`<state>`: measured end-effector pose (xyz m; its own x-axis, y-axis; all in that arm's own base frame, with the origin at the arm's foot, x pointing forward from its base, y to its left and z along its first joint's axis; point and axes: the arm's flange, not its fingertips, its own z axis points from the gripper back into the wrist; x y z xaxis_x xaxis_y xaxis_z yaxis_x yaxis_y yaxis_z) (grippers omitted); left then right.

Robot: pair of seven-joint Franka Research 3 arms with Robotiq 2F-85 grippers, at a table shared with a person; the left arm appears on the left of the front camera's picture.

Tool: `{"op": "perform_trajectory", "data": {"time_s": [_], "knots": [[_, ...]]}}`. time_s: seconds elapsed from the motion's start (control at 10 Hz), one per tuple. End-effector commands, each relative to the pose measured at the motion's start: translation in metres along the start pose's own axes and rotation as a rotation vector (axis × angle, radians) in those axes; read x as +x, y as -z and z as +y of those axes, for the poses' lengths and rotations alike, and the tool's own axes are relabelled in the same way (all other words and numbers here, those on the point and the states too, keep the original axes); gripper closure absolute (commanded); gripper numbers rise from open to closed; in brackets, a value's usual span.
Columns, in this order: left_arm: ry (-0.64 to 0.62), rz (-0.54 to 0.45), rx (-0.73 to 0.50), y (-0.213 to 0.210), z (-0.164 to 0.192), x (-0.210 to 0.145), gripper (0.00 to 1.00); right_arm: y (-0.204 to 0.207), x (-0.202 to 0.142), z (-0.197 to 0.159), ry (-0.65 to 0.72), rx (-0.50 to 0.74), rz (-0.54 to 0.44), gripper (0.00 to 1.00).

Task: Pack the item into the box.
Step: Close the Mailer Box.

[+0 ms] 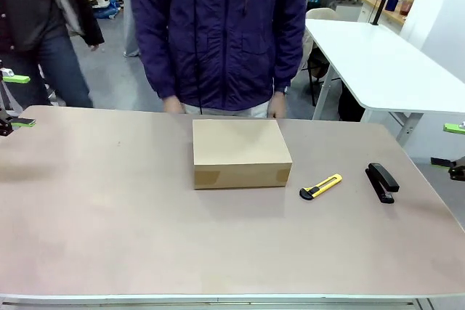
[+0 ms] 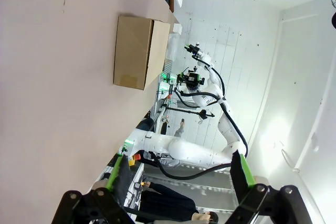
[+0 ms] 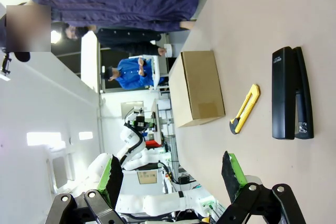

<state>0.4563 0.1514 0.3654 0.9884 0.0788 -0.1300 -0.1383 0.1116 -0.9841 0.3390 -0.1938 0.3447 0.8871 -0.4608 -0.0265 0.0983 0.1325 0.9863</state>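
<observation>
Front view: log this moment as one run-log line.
box: closed, mid-table | utility knife, stapler: right of box | left gripper: open, empty | right gripper: open, empty | person: behind box

You have one closed brown cardboard box [image 1: 240, 152], one yellow utility knife [image 1: 320, 186] and one black stapler [image 1: 382, 181] on the bench [image 1: 109, 230]: three items in all. You also count two end effectors, left [image 1: 16, 99] and right [image 1: 456, 149], and two people [image 1: 218, 34] at the far edge.
</observation>
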Motion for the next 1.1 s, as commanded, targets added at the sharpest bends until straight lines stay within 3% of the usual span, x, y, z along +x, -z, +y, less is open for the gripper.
{"op": "perform_trajectory", "data": {"time_s": [0.0,1.0], "knots": [[-0.001,0.007,0.010,0.0005,-0.0029,-0.0052,0.00,-0.0002,-0.0056,0.0012,-0.005,-0.011,-0.004,0.00],[-0.001,0.007,0.010,0.0005,-0.0029,-0.0052,0.00,-0.0002,-0.0056,0.0012,-0.005,-0.011,-0.004,0.00]]}}
